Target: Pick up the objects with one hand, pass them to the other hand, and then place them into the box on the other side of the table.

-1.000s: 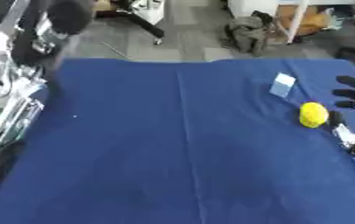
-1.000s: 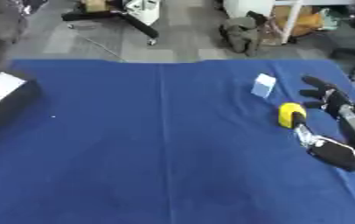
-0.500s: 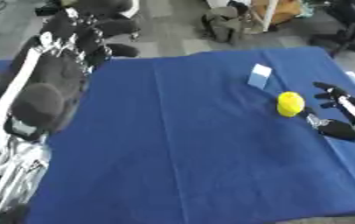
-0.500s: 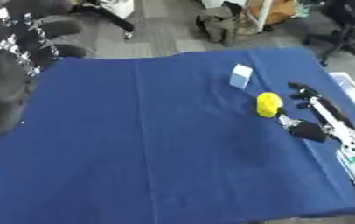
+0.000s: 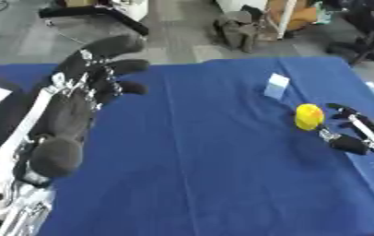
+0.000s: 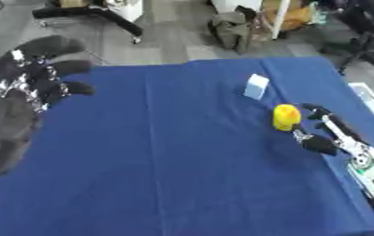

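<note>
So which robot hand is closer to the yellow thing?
The right hand. Its open fingers sit just beside the yellow thing, on its right. The left hand is raised far across the blue table, near its left side.

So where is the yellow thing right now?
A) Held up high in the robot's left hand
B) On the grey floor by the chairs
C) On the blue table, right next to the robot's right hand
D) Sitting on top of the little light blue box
C: the yellow thing lies on the blue table just beside the right hand, while the left hand is raised far off and holds nothing.
</note>
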